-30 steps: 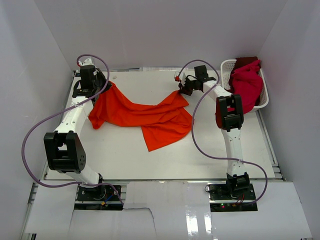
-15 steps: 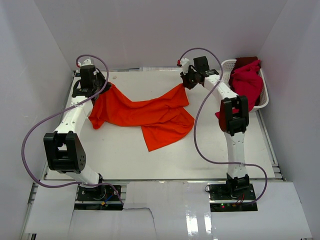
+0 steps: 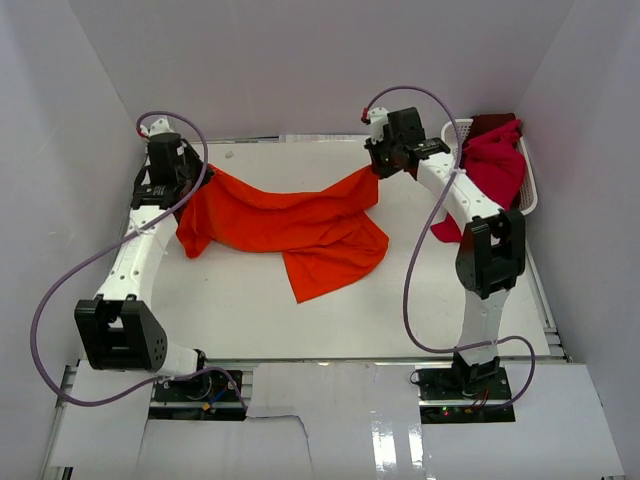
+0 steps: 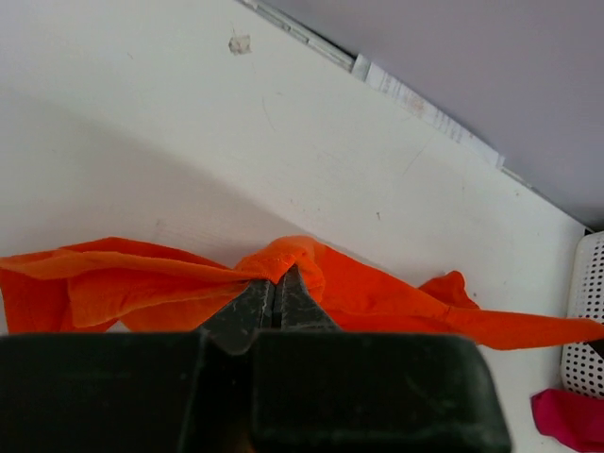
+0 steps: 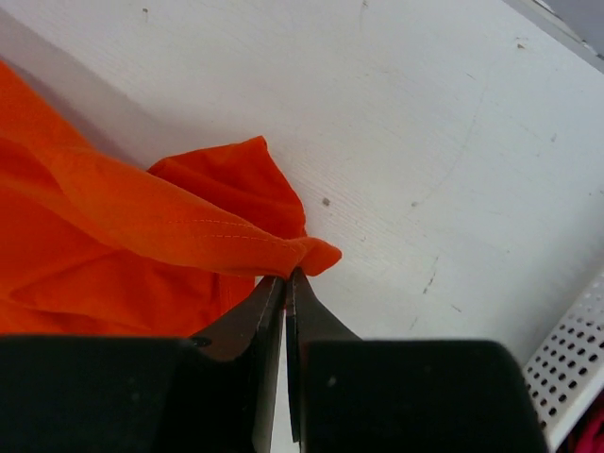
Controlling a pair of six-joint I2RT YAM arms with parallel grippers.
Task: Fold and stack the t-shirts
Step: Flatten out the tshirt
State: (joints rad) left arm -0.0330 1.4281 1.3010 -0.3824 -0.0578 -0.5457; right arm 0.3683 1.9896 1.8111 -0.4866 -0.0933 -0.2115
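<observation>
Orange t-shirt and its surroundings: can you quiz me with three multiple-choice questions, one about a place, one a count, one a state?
1. Where does the white basket stand?
A) far right of the table
B) near left corner
C) dead centre

2. How many grippers pinch the orange t-shirt?
A) none
B) one
C) two

3. What state is the orange t-shirt in?
A) folded square
B) unfolded, strung between its held ends
C) stacked in the basket

Answers:
1 A, it sits far right, holding crimson t-shirts.
2 C, the left gripper and the right gripper are each shut on orange cloth.
3 B, it spans loosely from one gripper to the other.
</observation>
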